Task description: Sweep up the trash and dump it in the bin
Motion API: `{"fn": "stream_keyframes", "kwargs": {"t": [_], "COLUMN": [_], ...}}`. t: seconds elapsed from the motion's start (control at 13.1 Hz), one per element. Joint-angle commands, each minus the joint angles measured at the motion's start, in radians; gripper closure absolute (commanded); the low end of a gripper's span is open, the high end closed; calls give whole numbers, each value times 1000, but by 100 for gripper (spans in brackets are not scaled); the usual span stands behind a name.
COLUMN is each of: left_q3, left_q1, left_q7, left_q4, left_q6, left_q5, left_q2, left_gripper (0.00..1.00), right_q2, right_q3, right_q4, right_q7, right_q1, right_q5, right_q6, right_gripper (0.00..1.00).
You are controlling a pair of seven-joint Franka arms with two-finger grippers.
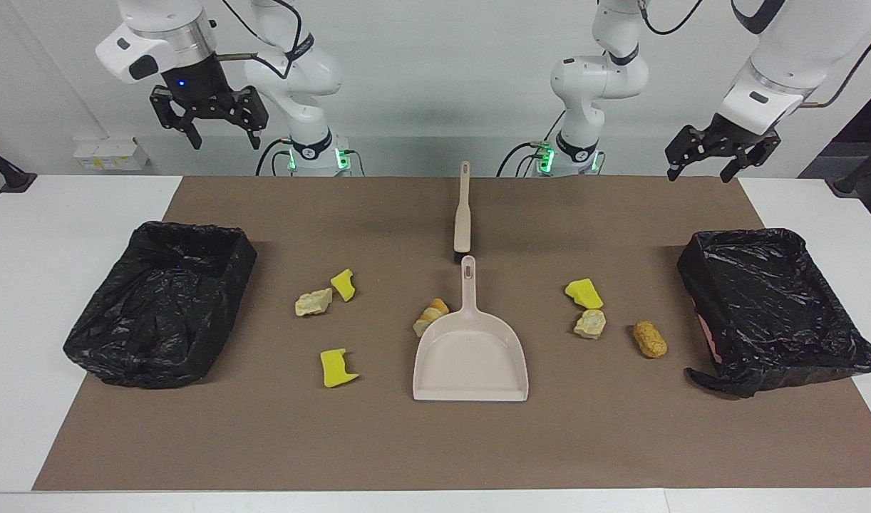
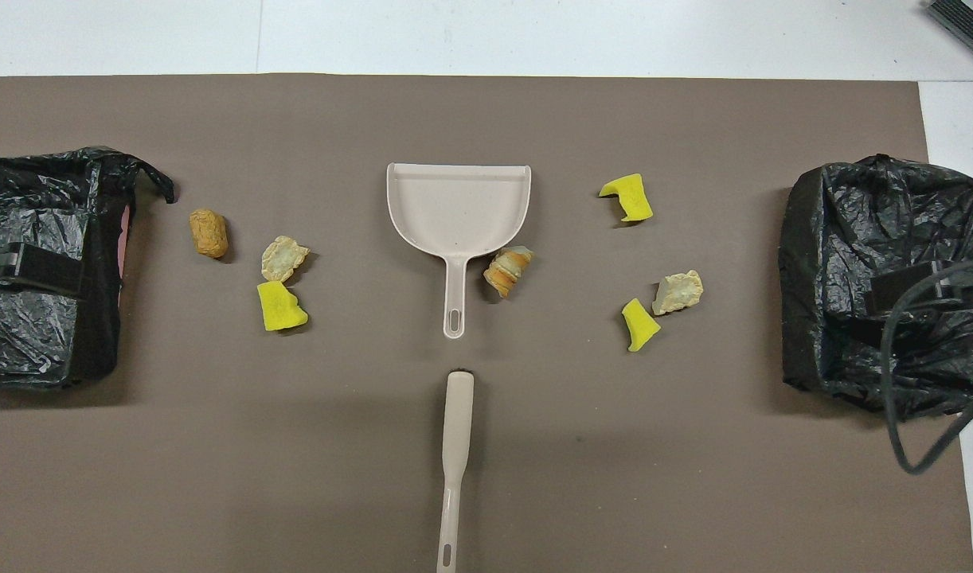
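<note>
Trash [image 1: 584, 293] [image 2: 282, 306]: seven chunks scattered on the brown mat [image 1: 407, 442] [image 2: 486, 119] of the tabletop [image 1: 58, 235], around the dustpan [image 1: 471, 360] [image 2: 457, 215], one orange-brown lump touching its handle side. All lie well below and apart from both end effectors. Left end effector [image 1: 701, 171] hangs raised above the lined bin [image 1: 770, 306] [image 2: 33, 263] at its end, fingers spread, empty. Right end effector [image 1: 223, 135] hangs raised above the other bin [image 1: 161, 306] [image 2: 877, 270], fingers spread, empty. Brush [image 1: 463, 214] [image 2: 455, 446] lies just nearer the robots than the dustpan.
</note>
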Motion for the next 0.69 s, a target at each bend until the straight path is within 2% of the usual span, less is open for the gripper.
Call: {"fn": "stream_keyframes", "kwargs": {"t": [0.0,0.31,0.46,0.61], "left_q3": [3,1,1,1], "left_q1": [5,-5,-33,-103], "left_q7": [13,3,9,0], "left_q4": [8,-22,-73,-143], "left_q6": [-11,-5,-4,19], "left_q5": [-11,-14,-57,-84], "left_q2": [-10,-29,-42,-51], "left_gripper": [0,0,0,0], "right_q2": [-32,-35,-63,-52], "right_q3": [0,2,2,12], "right_q4": [-42,-48,-99,-107], "right_q7": [-22,-19,-5,-8], "right_q1": [-25,-31,-26,-13], "right_q5": [22,22,24,24], "right_q6": [27,18,33,88], "right_gripper": [0,0,0,0]}}
